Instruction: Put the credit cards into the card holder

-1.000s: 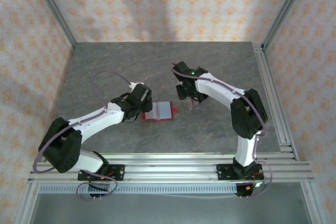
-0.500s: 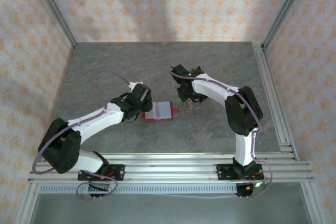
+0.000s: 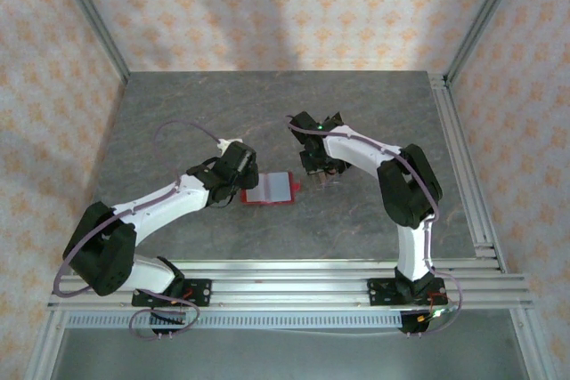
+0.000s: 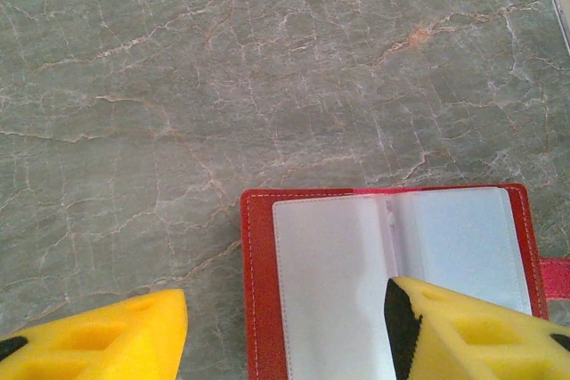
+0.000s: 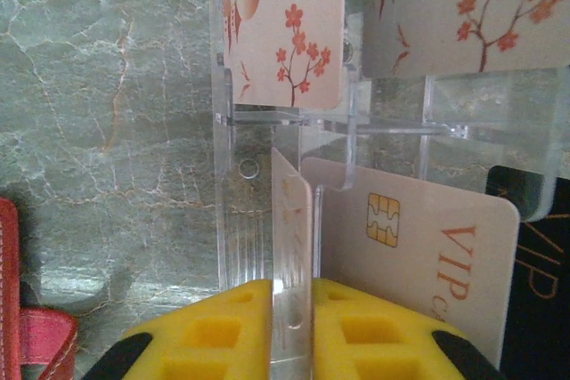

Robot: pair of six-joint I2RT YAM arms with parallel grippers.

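The card holder [image 3: 272, 188] lies open on the grey table, a red wallet with pale inner pockets [image 4: 392, 264]. My left gripper [image 3: 247, 180] hangs over its left half, open [image 4: 285, 309]. One yellow finger [image 4: 472, 331] is over the right page and the other [image 4: 98, 340] is off the wallet's left edge. My right gripper [image 3: 317, 175] is closing on a pale credit card [image 5: 292, 220], seen edge-on between the fingers [image 5: 292, 295]. Beside it a beige VIP credit card [image 5: 427, 255] and a black one [image 5: 534, 291] stand in a clear stand.
The clear acrylic card stand [image 5: 392, 122] sits just right of the wallet, with two blossom-printed cards [image 5: 289, 24] [image 5: 481, 6] in its far slots. The wallet's red strap [image 5: 40, 344] lies at the right wrist view's lower left. Metal rails [image 3: 463, 157] edge the table's right side.
The right gripper is closing onto the edge-on card at the stand, and its arm has shifted slightly left. The left arm and the wallet have stayed put.
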